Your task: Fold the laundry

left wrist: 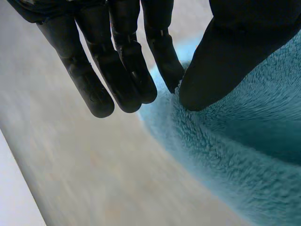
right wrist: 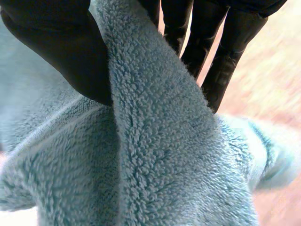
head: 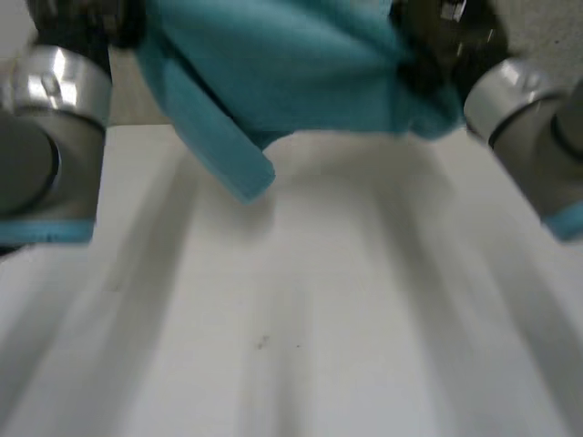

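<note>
A teal fleecy towel (head: 291, 64) hangs bunched above the far part of the white table (head: 301, 309), held up between my two arms, with one folded flap drooping toward the table. My left hand (left wrist: 127, 66) pinches the towel's (left wrist: 235, 155) edge between its thumb (left wrist: 225, 52) and fingers. My right hand (right wrist: 61, 52) is shut on a thick fold of the towel (right wrist: 155, 155), thumb on one side and fingers (right wrist: 216, 61) on the other. In the head view the left hand (head: 86, 18) and right hand (head: 446, 36) sit at the towel's upper corners.
My grey arm joints stand close at the left (head: 46, 137) and right (head: 528, 109) of the table. The table top spreads bare below the hanging towel. A wall lies beyond the towel in both wrist views.
</note>
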{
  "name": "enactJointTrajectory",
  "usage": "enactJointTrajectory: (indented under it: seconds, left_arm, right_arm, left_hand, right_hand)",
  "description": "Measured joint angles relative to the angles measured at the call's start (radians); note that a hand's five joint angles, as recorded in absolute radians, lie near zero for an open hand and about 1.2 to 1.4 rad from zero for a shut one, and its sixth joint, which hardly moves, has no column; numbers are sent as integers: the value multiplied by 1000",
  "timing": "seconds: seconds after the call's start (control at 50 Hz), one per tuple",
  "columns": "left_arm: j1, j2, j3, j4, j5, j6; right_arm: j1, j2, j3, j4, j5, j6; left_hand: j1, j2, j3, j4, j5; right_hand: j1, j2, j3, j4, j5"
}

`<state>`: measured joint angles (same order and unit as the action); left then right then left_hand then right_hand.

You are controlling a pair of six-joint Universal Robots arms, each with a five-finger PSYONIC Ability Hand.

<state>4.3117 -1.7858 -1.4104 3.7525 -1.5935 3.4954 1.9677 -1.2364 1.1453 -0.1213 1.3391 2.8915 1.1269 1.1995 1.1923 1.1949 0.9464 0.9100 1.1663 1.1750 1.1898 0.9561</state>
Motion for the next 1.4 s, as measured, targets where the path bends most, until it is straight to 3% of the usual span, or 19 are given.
enactJointTrajectory:
  seconds: [0.1,0.24,0.32,0.36,0.42,0.44,0.52,0.58,0.62,0.72,0.88,1.04,1.22,1.4]
  left_arm:
    - [10,13,-268,-4,-1,-59]
    - [9,22,-513,-58,-6,-66]
    - [9,45,-588,-144,-11,-67]
    - [7,85,-626,-252,-13,-69]
    - [1,143,-640,-371,-13,-74]
    - [-1,160,-641,-401,-13,-75]
    - [-17,224,-631,-490,-9,-75]
    - [-24,241,-623,-507,-8,-74]
    - [-45,274,-575,-524,-5,-68]
    - [-65,268,-469,-515,-3,-63]
    - [-78,61,-272,-507,-6,-27]
    - [-89,-207,-125,-565,-79,161]
    - [-89,-263,-111,-599,-217,241]
    - [-84,-269,-144,-659,-233,242]
  right_arm:
    - [21,27,172,101,-10,-63]
    - [78,154,236,265,-3,-145]
    - [97,197,246,316,-3,-162]
    - [106,212,255,341,-3,-166]
    - [110,194,272,344,-6,-164]
    - [110,187,278,343,-7,-163]
    - [113,150,308,328,-11,-160]
    - [113,142,316,322,-12,-160]
    - [114,116,343,292,-12,-159]
    - [114,103,366,262,-10,-159]
    - [114,103,380,251,-8,-160]
    - [111,104,388,251,-10,-162]
    - [103,105,393,248,-12,-165]
    - [102,107,393,245,-10,-166]
  left_hand:
    - [0,0,0,0,0]
    - [0,0,0,0,0]
    - [0,0,0,0,0]
    - [0,0,0,0,0]
    - [-82,-141,-135,-125,-63]
    - [-271,-319,-297,-303,-229]
    - [-616,-664,-647,-657,-585]
    - [-622,-670,-659,-669,-598]
    - [-723,-802,-789,-807,-738]
    - [-723,-808,-795,-810,-742]
    - [-723,-808,-795,-809,-740]
    - [-723,-808,-795,-808,-739]
    - [-706,-779,-775,-776,-696]
    - [-653,-723,-714,-715,-638]
  right_hand:
    - [0,0,1,3,0]
    - [-3,-86,-88,-103,-45]
    - [-4,-118,-125,-139,-78]
    - [-4,-130,-141,-153,-94]
    - [-122,-252,-263,-276,-207]
    - [-171,-319,-330,-345,-272]
    - [-210,-360,-372,-395,-319]
    - [-214,-365,-376,-398,-322]
    - [-218,-368,-380,-399,-326]
    - [-218,-368,-384,-399,-328]
    - [-218,-368,-384,-399,-328]
    - [-221,-372,-384,-399,-328]
    - [-223,-372,-384,-399,-328]
    - [-223,-372,-386,-404,-329]
